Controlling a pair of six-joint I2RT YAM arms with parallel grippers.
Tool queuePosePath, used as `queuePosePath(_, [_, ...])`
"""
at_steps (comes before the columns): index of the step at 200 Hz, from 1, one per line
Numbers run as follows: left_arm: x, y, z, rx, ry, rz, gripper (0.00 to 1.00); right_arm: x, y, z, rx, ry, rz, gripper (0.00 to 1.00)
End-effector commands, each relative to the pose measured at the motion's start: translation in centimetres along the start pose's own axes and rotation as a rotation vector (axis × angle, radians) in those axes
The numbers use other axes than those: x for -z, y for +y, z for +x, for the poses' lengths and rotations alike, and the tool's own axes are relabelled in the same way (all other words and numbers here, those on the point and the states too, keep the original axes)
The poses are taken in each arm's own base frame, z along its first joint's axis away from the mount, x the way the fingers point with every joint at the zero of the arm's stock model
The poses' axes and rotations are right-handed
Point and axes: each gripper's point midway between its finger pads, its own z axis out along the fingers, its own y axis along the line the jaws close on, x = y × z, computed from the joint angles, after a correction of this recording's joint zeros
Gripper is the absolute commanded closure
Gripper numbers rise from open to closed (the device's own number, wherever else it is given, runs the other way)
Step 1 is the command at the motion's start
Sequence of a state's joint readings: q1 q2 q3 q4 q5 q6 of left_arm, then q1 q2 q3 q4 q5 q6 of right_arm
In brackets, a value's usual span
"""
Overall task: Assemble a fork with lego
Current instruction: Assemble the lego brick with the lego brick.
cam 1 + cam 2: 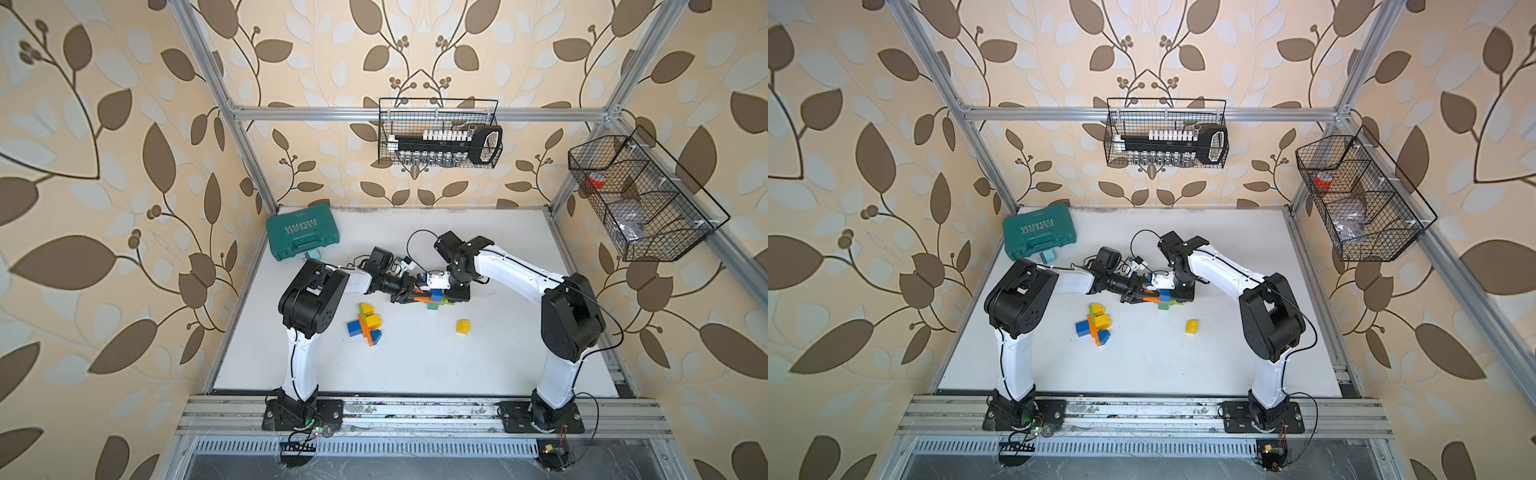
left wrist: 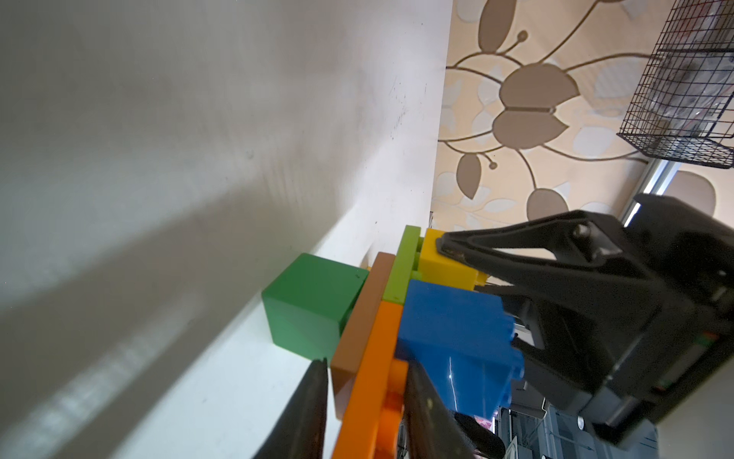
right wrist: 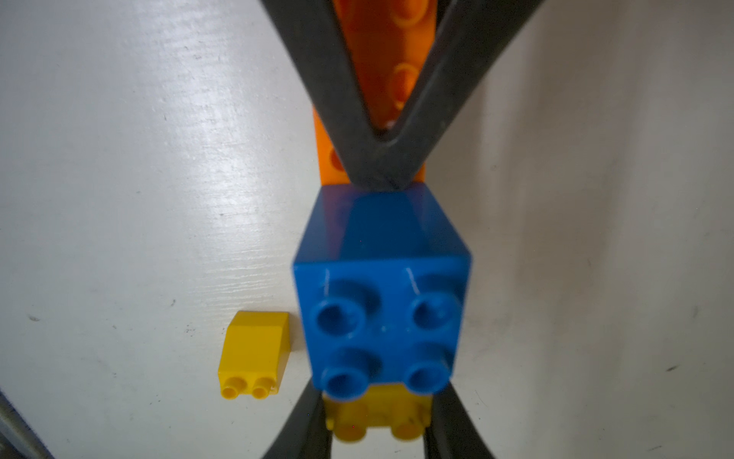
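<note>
My left hand (image 2: 365, 363): part open, with its two dark fingers (image 2: 313, 409) pinching the long orange studded plastic brick (image 2: 381, 337) together with the flat brown plastic brick (image 2: 365, 310) stacked against it.
My right hand (image 3: 379, 413): closed, with its fingers clamped on either side of the small yellow studded plastic brick (image 3: 377, 421) at the other end of the same build.
Between my hands: a square blue plastic brick with four studs (image 3: 381, 298) sits on the orange one, just beside the yellow one. In the right wrist view one of my left fingertips ends right at the blue brick's edge.
Rest of the build: a thin lime-green plastic brick (image 2: 401, 262) lies in line with the orange one, against the yellow one. A dark green plastic cube brick (image 2: 310, 302) sits on the brown side, facing the bench.
Where the build is: mid-bench towards the back, held between both hands. I cannot tell whether the green cube touches the white bench (image 1: 415, 365).
Second lego cluster (image 1: 368, 322): yellow, blue, orange and green bricks joined together, lying flat nearer my bases and apart from both hands.
Loose piece: a single yellow plastic brick (image 1: 463, 326) lies alone on my right side, well apart from the cluster.
Far left corner: a closed teal plastic tool case (image 1: 302, 232).
Back rail: a black wire basket (image 1: 440, 133) holding a black-and-white tool rack.
Right frame: a second black wire basket (image 1: 640, 199).
</note>
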State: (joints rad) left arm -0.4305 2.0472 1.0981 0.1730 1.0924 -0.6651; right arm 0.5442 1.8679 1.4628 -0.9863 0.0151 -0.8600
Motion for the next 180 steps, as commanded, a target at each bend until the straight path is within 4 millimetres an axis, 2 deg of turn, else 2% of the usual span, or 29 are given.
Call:
queuePosePath(1, [-0.1, 3.6, 0.6, 0.102, -0.015, -0.088, 0.67, -2.4, 0.6, 0.0, -0.012, 0.027, -0.034, 1.00])
queuePosePath(72, [-0.2, 5.3, 1.2, 0.131, -0.014, -0.132, 0.69, -0.8, -0.2, -0.7, -0.020, -0.026, 0.022, 1.00])
queuePosePath(98, [-0.2, 5.9, 1.6, 0.146, -0.019, -0.140, 0.67, -0.4, -0.4, -0.6, -0.021, -0.017, 0.026, 1.00])
queuePosePath(154, [-0.2, 6.1, 1.8, 0.149, -0.024, -0.134, 0.66, -1.2, 0.0, -0.6, -0.034, -0.001, -0.004, 1.00])
queuePosePath(180, [-0.2, 6.3, 1.9, 0.154, -0.024, -0.133, 0.66, -0.7, -0.2, -1.0, -0.041, -0.012, -0.003, 1.00])
